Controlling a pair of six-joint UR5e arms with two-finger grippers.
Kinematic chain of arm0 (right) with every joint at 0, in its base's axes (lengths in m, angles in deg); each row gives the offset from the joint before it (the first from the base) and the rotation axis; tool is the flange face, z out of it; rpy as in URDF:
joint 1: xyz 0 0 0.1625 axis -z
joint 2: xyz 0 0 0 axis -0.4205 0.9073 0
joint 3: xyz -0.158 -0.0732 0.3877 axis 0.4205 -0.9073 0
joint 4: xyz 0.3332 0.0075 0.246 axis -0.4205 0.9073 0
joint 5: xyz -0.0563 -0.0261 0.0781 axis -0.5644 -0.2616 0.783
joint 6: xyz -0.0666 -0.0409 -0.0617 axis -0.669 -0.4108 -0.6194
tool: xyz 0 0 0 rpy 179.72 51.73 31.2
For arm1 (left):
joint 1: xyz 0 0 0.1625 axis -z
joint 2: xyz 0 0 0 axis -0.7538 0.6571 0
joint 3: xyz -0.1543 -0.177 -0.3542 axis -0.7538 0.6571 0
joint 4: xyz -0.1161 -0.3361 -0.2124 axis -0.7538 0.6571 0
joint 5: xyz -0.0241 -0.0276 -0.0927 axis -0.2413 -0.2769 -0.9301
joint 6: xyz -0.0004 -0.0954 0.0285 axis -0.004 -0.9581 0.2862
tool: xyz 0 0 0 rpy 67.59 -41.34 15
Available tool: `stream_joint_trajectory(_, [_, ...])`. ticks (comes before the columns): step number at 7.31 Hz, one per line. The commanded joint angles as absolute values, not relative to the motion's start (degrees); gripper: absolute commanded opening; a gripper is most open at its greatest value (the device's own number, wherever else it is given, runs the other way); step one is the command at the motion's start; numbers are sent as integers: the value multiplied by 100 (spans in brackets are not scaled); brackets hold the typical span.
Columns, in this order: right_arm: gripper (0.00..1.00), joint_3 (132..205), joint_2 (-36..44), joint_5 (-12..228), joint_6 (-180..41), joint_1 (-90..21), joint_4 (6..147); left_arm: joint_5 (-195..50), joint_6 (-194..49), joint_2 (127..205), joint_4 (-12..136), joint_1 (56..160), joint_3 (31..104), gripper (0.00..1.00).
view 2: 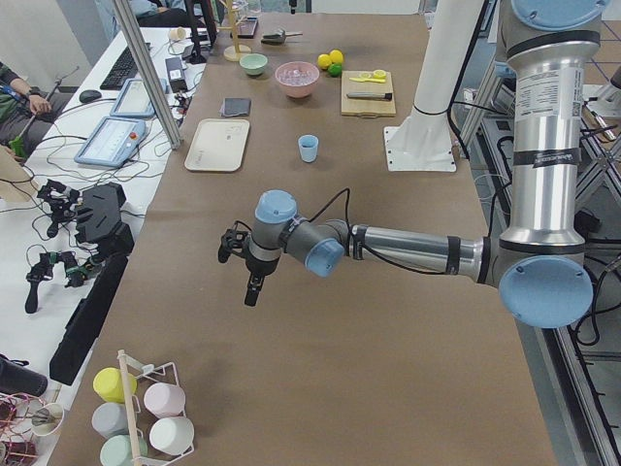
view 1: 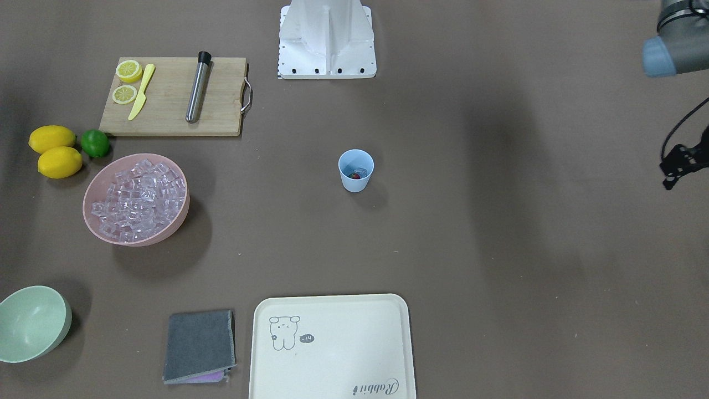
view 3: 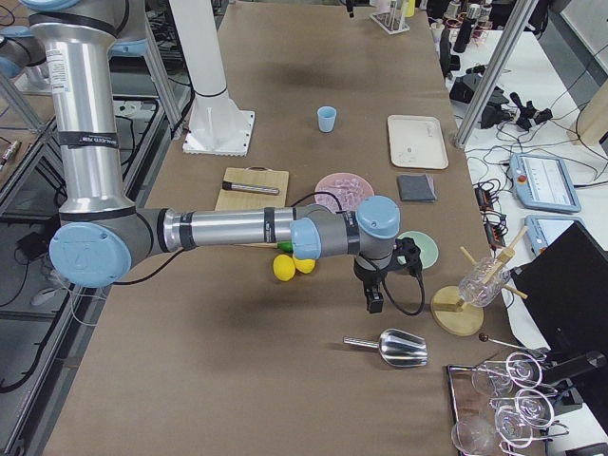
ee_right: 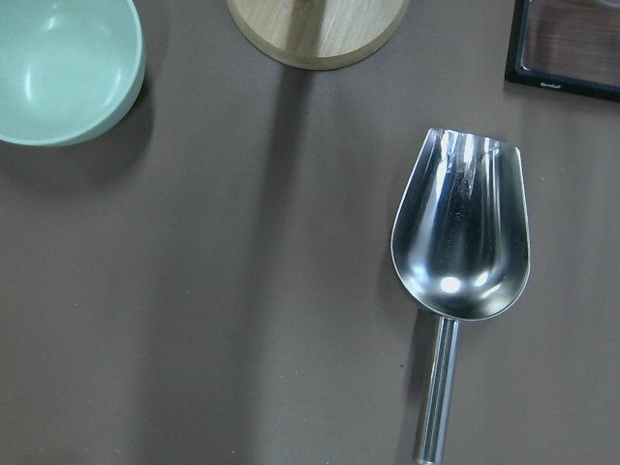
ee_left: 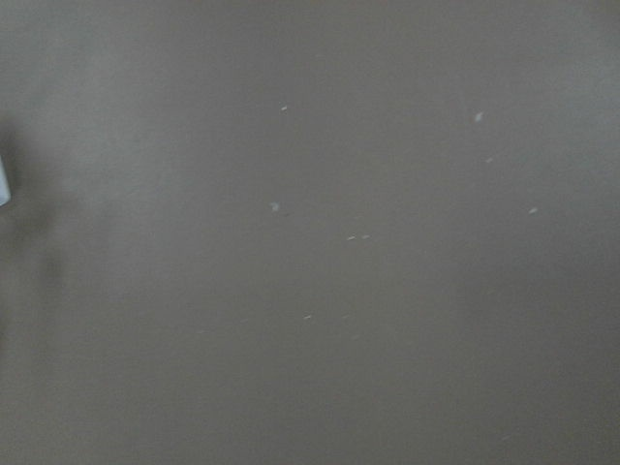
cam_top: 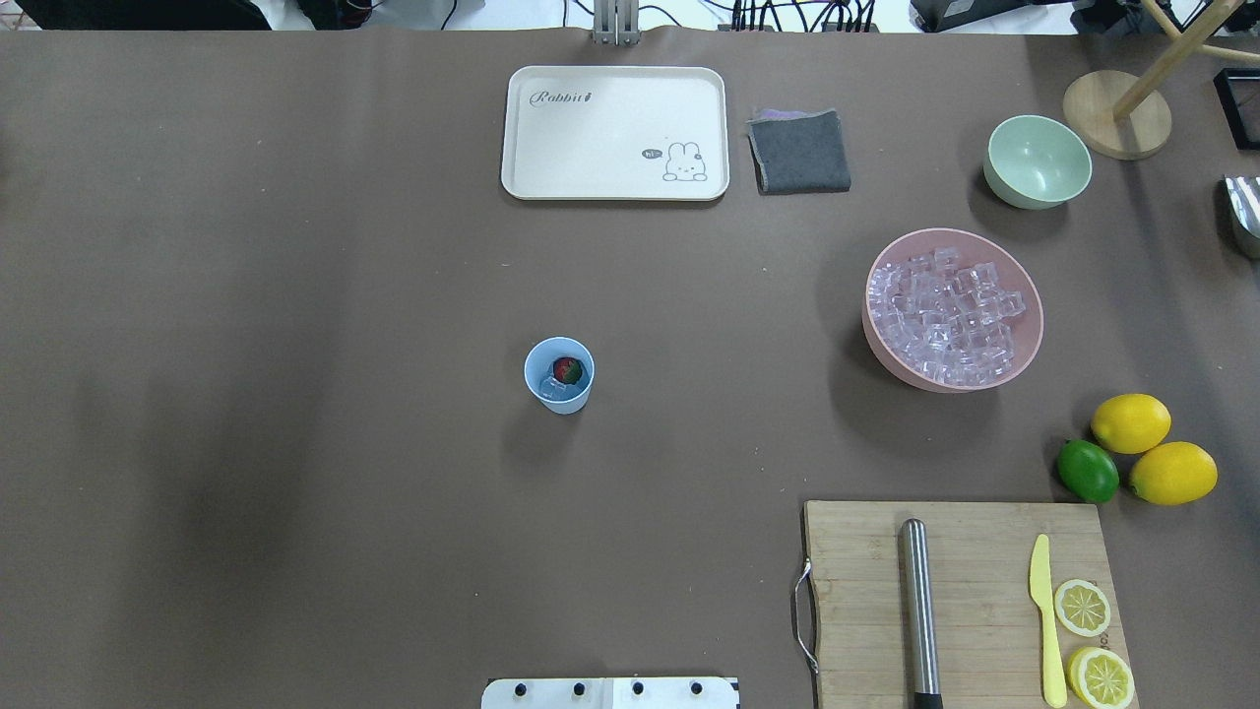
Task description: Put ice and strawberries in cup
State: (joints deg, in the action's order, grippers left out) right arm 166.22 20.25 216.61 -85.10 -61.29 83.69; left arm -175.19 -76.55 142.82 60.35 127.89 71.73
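The light blue cup (view 1: 355,170) stands upright mid-table, also in the overhead view (cam_top: 559,374). Inside it lie a tiny red strawberry (cam_top: 566,370) and a clear ice cube (cam_top: 551,390). More ice (cam_top: 947,313) fills the pink bowl (cam_top: 1032,340). My left gripper (view 1: 671,176) hangs over bare table far to the robot's left of the cup, also in the left side view (view 2: 252,289); I cannot tell whether it is open or shut. My right gripper (view 3: 373,302) shows only in the right side view, above the table beyond the pale green bowl; its state cannot be told.
A metal scoop (ee_right: 463,242) lies on the table under my right wrist, next to a wooden stand base (ee_right: 315,29) and the pale green bowl (ee_right: 58,68). A cutting board (cam_top: 960,601) holds a muddler, knife and lemon slices. Lemons, a lime, a tray (cam_top: 615,133) and a grey cloth lie around.
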Motion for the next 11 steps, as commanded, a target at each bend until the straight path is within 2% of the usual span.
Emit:
stream_joint_trajectory(1, [99,16595,2005,21650,-8501,-6144,8372,-18155,-5931,14320,4996,13967,7082,98])
stream_joint_trajectory(3, [99,16586,2005,21659,-8457,-6135,8364,-18181,-5160,14513,4070,14375,7239,98])
stream_joint_trajectory(11, [99,16586,2032,21712,-8422,-6346,8680,-18506,-5800,14532,4129,14165,7231,98])
